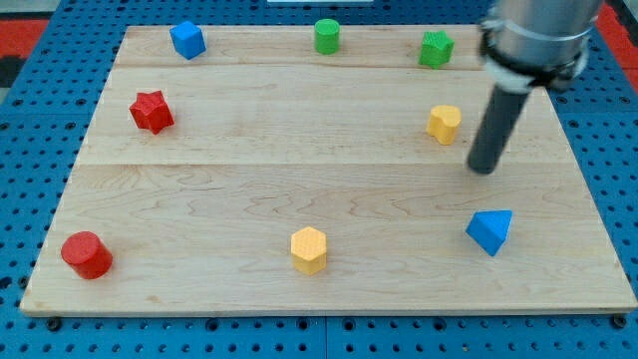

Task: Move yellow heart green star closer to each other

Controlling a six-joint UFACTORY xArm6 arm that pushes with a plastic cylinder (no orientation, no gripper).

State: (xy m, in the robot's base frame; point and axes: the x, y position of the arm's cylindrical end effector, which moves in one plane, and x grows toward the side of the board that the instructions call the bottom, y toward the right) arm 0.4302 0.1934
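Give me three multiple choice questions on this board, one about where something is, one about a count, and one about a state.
1. Where is my tip?
A. At the view's right of the yellow heart, apart from it
B. Touching the red star
C. Beside the red cylinder

2. How many blue blocks are on the board?
A. one
B. two
C. three

3. How do the yellow heart and the green star stand?
A. touching
B. stacked
C. apart, star toward the view's top

Answers: 1 A, bare wood shows between tip and heart. 2 B, a blue block at top left and a blue triangular block at lower right. 3 C, board shows between them.
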